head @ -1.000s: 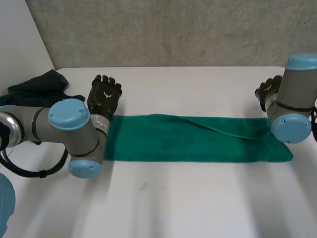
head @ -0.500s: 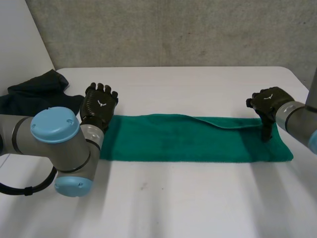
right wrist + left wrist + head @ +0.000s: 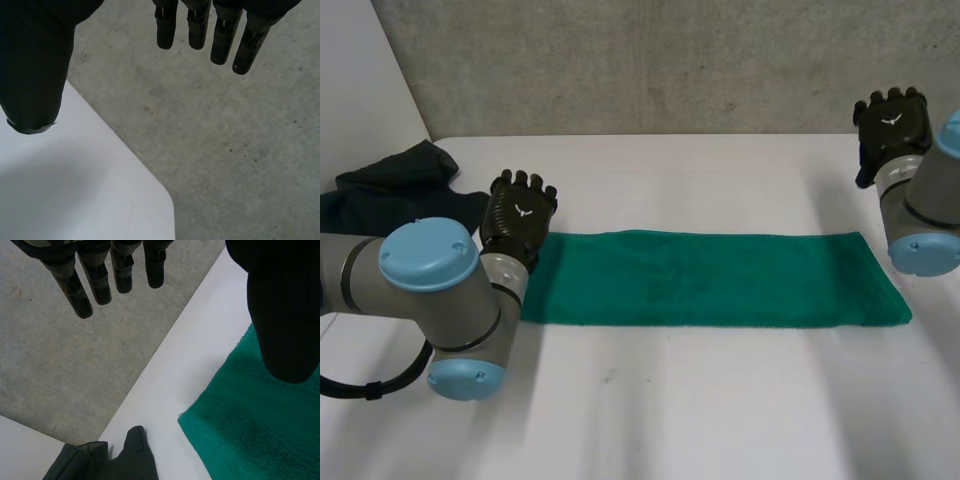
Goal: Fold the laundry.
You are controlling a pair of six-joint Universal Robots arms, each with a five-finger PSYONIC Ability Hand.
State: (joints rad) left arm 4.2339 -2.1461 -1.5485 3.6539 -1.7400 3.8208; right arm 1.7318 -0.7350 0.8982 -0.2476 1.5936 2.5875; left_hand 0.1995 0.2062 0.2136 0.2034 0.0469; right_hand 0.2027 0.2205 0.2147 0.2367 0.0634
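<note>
A green towel [image 3: 710, 279] lies flat as a long folded strip across the middle of the white table [image 3: 700, 400]. My left hand [image 3: 517, 213] hovers at the towel's left end, open, fingers [image 3: 92, 282] straight and holding nothing; the towel's corner [image 3: 240, 430] lies below its thumb. My right hand [image 3: 890, 124] is raised above the table's far right corner, apart from the towel, open with straight fingers [image 3: 200, 27] over the table edge [image 3: 100, 165].
A dark garment [image 3: 395, 185] is heaped at the table's far left, also beside my left hand [image 3: 107, 460]. A grey concrete floor shows beyond the table. The table's rounded right corner is under my right hand.
My right hand has let go of the towel's right end and lifted up and back to the far right corner. The towel's top layer has settled flat. My left hand barely moved.
</note>
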